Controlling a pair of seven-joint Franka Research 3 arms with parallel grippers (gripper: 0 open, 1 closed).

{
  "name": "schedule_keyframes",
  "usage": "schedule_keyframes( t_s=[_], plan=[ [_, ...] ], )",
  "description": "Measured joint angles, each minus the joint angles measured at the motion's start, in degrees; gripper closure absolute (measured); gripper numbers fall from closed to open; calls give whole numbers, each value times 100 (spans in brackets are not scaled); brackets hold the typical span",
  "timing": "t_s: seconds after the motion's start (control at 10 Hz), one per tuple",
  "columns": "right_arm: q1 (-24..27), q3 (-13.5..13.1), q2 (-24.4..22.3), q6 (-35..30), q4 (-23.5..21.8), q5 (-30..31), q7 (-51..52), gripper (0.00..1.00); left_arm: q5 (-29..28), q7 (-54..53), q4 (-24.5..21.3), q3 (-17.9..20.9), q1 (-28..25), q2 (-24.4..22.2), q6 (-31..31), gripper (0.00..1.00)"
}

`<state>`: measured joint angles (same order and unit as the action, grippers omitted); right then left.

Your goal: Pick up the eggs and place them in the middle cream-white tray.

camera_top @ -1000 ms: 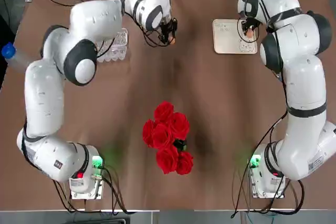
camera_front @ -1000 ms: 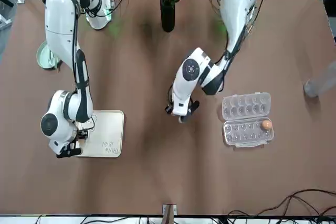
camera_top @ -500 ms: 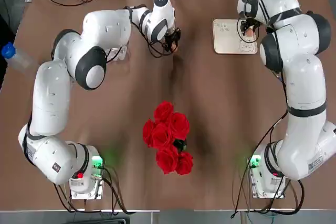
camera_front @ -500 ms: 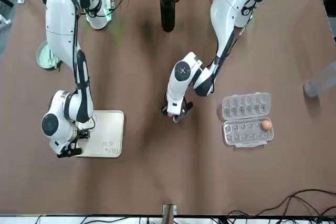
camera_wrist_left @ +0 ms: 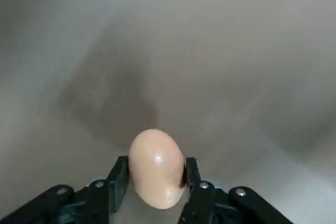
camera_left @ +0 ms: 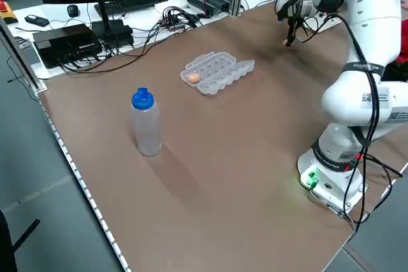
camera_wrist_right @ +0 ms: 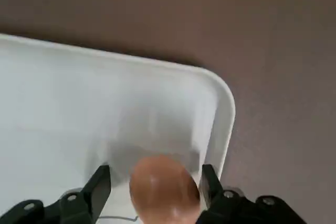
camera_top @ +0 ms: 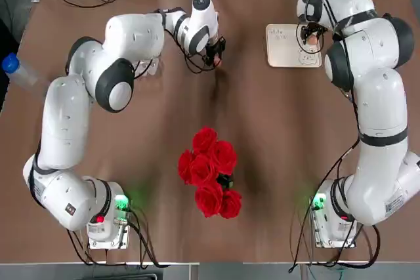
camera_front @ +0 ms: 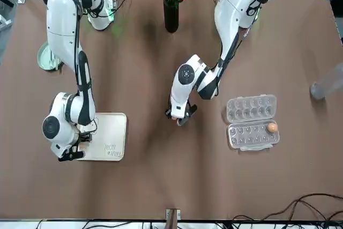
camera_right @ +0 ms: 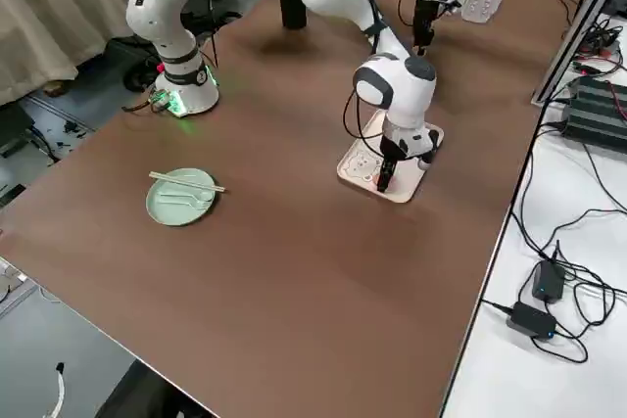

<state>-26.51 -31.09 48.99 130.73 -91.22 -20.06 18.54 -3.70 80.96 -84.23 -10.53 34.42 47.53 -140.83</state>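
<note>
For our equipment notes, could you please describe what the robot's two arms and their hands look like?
Both arms are glossy white with rounded joints, dark grey-black bands and loose black cables; each base glows green. The left hand and right hand are black, each with two slim, angular fingers and small silvery screws.

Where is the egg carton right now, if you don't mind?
In the front view, the carton lies right of centre, between the left gripper and the bottle.

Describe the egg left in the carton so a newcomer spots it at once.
On the left arm's side of the table lies the open clear plastic carton. One small orange-brown egg sits in a corner of it, unlike the eggs at the two grippers.
</note>
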Motion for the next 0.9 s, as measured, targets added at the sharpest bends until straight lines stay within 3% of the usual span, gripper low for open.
schedule_keyframes(
  t_s=[0.3,0.4,0.5,0.9],
  plan=[
    [-6,7,0,6,21,0,5,20,-6,-36,36,2,1,23,-4,39],
    [-7,7,0,8,58,0,5,20,-13,-38,91,11,-1,11,-5,25],
    [-8,7,0,8,84,1,5,20,-19,-38,142,31,-16,-35,-3,17],
    [-8,6,0,8,104,2,57,20,-28,-66,203,77,-564,-782,881,14]
  ],
)
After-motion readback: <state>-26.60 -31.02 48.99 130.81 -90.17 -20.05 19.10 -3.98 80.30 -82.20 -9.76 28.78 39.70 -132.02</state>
